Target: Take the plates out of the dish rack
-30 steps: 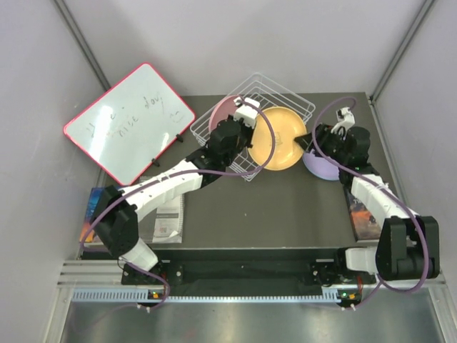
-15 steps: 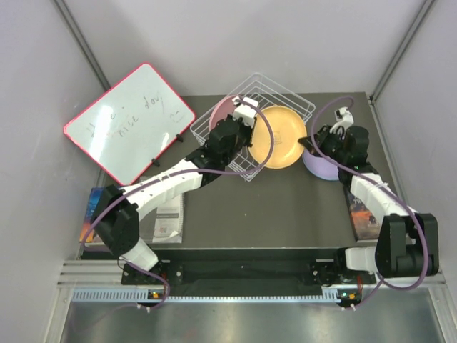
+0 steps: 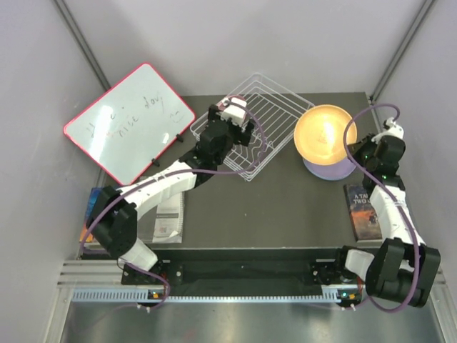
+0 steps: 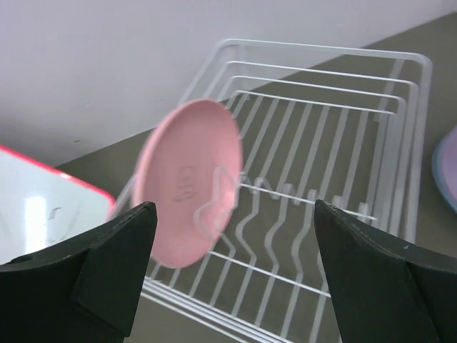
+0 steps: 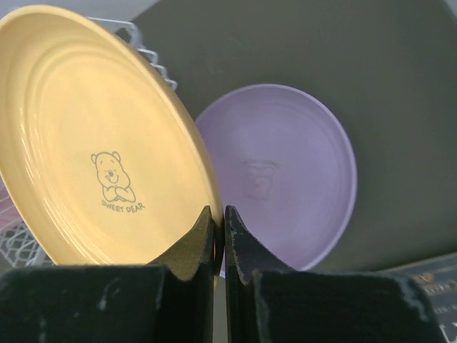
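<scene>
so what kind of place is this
Likely a robot lab bench, not a kitchen: two arms fixed to a dark table, plain walls around it, a whiteboard beside the dish rack.

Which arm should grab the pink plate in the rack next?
Left: left gripper open, facing the pink plate in the dish rack; right gripper shut on the orange plate.

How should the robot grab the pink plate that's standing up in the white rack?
Probably by its upper rim, coming down from above. The pink plate stands on edge, leaning against the wavy wires of the dish rack, so its thin top edge sticks up clear of them. One finger goes on each face. The left gripper is open and faces it.
</scene>
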`<state>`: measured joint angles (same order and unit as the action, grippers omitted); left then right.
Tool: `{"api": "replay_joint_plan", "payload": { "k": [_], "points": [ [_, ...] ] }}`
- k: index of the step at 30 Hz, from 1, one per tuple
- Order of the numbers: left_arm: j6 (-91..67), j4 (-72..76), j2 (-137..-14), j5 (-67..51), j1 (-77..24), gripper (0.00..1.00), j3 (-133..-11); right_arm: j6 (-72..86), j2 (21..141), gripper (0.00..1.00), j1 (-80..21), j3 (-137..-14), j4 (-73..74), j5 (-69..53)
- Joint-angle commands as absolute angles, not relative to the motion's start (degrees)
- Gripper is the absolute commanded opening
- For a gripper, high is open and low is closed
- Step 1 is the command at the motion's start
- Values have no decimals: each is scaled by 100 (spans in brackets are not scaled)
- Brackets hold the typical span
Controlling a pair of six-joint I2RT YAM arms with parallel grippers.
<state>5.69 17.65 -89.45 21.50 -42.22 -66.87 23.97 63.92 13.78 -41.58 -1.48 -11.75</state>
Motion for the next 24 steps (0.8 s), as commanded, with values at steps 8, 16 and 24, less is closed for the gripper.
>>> {"api": "replay_joint_plan", "payload": {
  "k": [8, 16, 24],
  "points": [
    [352, 2153, -9052, 2109, -2971, 95, -6486, 2118, 6934, 0, 1740, -4350, 132, -703],
    [185, 2294, -9456, 1925, -2804, 95, -6548, 2057, 7567, 0, 1846, -4421, 44, -527],
    [158, 2461, -9755, 2030, -2707, 93, -6644, 2101, 7998, 6, 1837, -4465, -307, -414]
  ]
}}
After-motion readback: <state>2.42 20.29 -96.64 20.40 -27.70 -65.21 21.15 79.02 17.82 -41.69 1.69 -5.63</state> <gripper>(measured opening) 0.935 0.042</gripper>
